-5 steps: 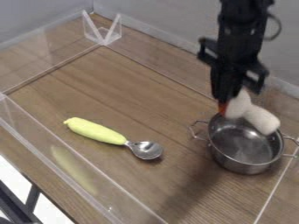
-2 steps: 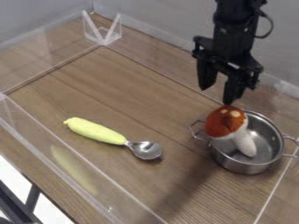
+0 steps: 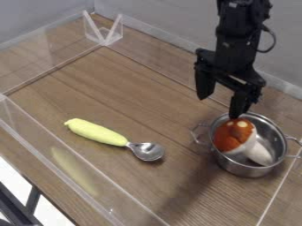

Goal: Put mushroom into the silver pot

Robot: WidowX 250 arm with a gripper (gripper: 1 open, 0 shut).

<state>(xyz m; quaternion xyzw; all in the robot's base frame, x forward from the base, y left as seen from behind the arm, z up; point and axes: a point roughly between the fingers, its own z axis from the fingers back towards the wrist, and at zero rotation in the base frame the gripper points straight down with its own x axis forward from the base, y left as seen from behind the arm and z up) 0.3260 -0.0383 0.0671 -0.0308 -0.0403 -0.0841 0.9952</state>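
Note:
The mushroom (image 3: 237, 136), with an orange-brown cap and a cream stem, lies tilted inside the silver pot (image 3: 269, 161) at the right of the wooden table. Its cap leans toward the pot's left rim. My gripper (image 3: 227, 97) hangs just above the pot, pointing down, with its two black fingers spread apart and nothing between them. The fingertips are clear of the mushroom.
A spoon (image 3: 113, 139) with a yellow handle and silver bowl lies at the lower middle of the table. Clear plastic walls (image 3: 35, 58) border the table at the left and front. A small clear stand (image 3: 102, 31) sits at the back left.
The gripper opened and let go of the mushroom. The mushroom dropped from beside the fingers down into the pot and settled against its left side.

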